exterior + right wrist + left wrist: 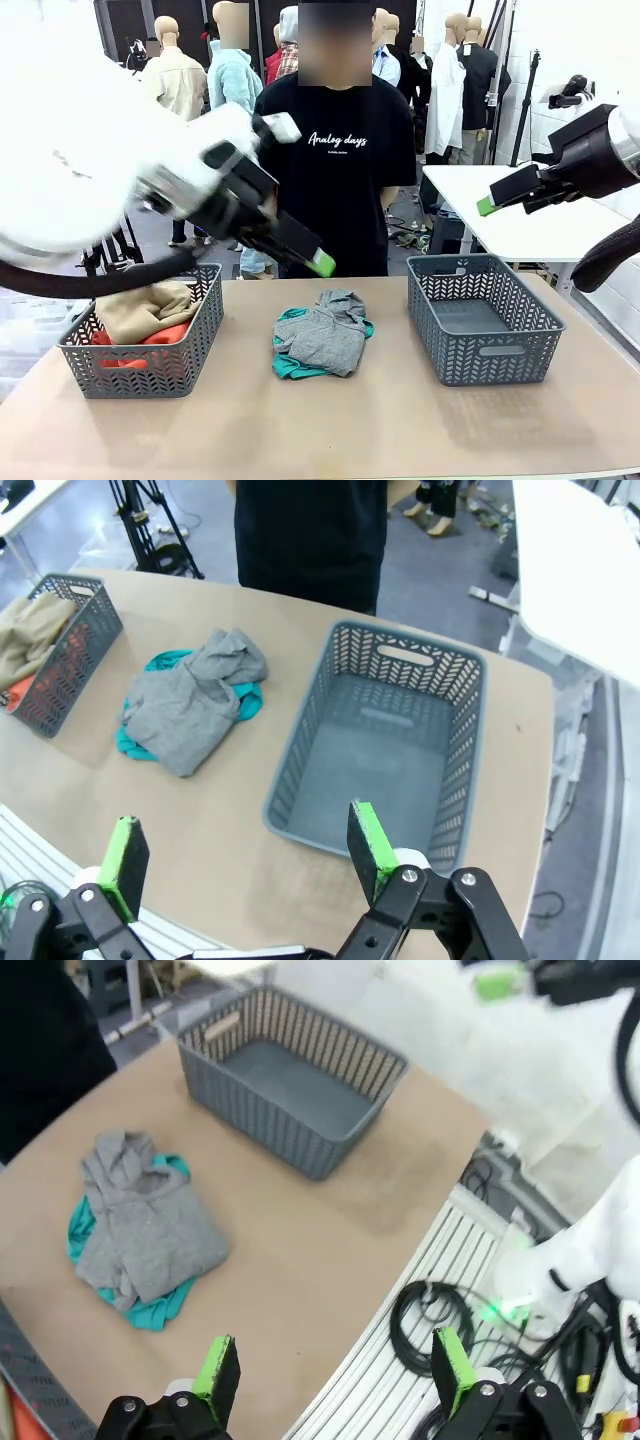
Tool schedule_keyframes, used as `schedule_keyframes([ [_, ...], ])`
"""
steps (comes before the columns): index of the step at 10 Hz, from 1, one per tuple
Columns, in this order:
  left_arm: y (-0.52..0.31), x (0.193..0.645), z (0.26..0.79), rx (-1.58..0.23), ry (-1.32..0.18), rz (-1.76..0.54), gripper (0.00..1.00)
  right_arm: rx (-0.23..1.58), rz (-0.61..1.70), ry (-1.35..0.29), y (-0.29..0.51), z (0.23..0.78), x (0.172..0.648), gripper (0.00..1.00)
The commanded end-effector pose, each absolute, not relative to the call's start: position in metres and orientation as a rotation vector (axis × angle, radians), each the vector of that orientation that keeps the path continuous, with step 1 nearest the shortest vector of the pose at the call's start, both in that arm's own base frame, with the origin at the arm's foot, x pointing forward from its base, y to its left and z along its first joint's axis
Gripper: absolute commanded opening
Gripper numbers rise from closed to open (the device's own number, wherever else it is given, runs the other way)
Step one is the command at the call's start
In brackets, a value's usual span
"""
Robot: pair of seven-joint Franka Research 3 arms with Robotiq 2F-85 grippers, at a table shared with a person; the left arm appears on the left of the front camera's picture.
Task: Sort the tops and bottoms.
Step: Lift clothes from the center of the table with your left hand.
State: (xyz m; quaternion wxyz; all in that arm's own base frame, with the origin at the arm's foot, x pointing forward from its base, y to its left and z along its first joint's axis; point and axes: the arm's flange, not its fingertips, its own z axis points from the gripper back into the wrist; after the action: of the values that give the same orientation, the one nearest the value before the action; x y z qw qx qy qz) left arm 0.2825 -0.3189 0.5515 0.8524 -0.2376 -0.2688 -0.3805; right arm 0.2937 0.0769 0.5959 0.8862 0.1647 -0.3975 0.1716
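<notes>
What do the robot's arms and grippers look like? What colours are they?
The left arm is a big, smooth, rounded white shell with a thick black cable running beneath it. The left gripper and the right gripper are both black. Each has two straight, flat fingers tipped with bright green pads.

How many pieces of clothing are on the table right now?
4. A tan one lies over an orange one in the left basket; a grey one lies on a teal one at the middle of the table. More could be hidden underneath.
</notes>
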Motion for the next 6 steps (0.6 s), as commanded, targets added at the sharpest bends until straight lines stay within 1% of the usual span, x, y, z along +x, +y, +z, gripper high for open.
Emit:
schedule_keyframes([
  [1, -0.348, 0.321, 0.51, -0.367, -0.466, -0.839, 1.0, 0.347, 0.343, -0.825, 0.077, 0.593, 0.293, 1.0],
  [2, -0.356, 0.33, 0.484, -0.294, -0.437, -0.865, 1.0, 0.347, 0.343, -0.825, 0.077, 0.593, 0.293, 1.0],
  [3, -0.365, 0.341, 0.458, -0.193, -0.447, -0.919, 1.0, 0.347, 0.343, -0.825, 0.077, 0.593, 0.293, 1.0],
  [5, -0.383, 0.358, 0.437, -0.185, -0.426, -0.934, 1.0, 0.347, 0.343, -0.825, 0.077, 0.593, 0.293, 1.0],
  [6, -0.388, 0.36, 0.445, -0.221, -0.437, -0.924, 1.0, 0.347, 0.343, -0.825, 0.077, 0.593, 0.293, 1.0],
])
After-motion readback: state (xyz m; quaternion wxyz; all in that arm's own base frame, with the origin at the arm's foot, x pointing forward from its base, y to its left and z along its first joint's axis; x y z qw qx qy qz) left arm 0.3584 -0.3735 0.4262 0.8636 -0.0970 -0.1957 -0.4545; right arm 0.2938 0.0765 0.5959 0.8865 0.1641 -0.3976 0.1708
